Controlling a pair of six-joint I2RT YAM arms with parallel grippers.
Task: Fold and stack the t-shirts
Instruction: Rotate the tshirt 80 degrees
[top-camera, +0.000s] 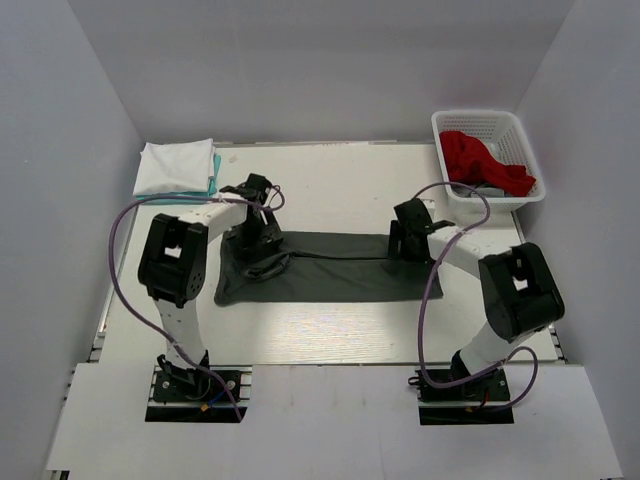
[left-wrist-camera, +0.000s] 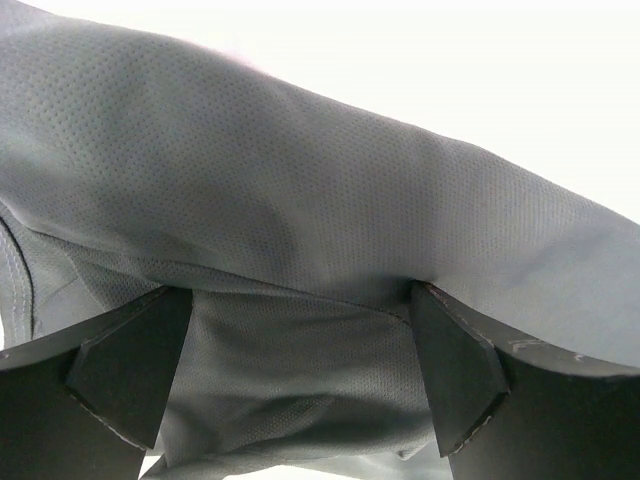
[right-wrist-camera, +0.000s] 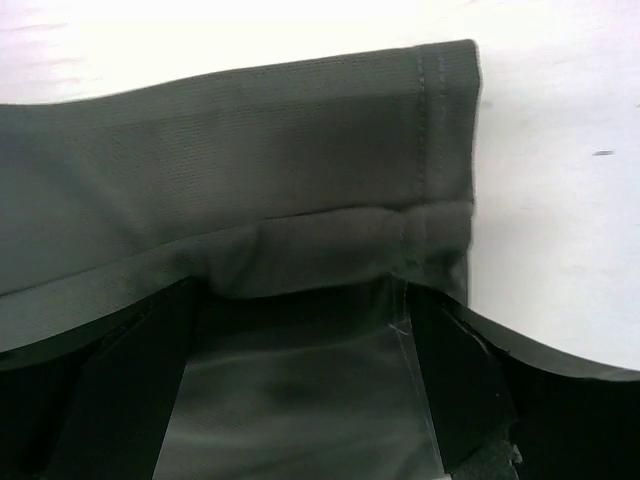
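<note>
Left jaws: spread wide, one finger on each side of a raised fold of the dark grey shirt, not yet pinching it. Right jaws: likewise spread, straddling a rolled edge just inside the stitched hem.

Step in hand, as judged: gripping both ends for a fold. To do it well, both jaws should close on every layer of the edge. They should then lift together, at equal height, so the cloth carries over square, without dragging.

The dark grey shirt lies on the table between the arms, flat in its middle. Its long axis runs left to right. The hemmed end points right and the left end is bunched; the collar's position cannot be told.

Elsewhere: a folded white shirt sits on a teal shirt at the far left, and a red shirt is in the basket at the far right.
</note>
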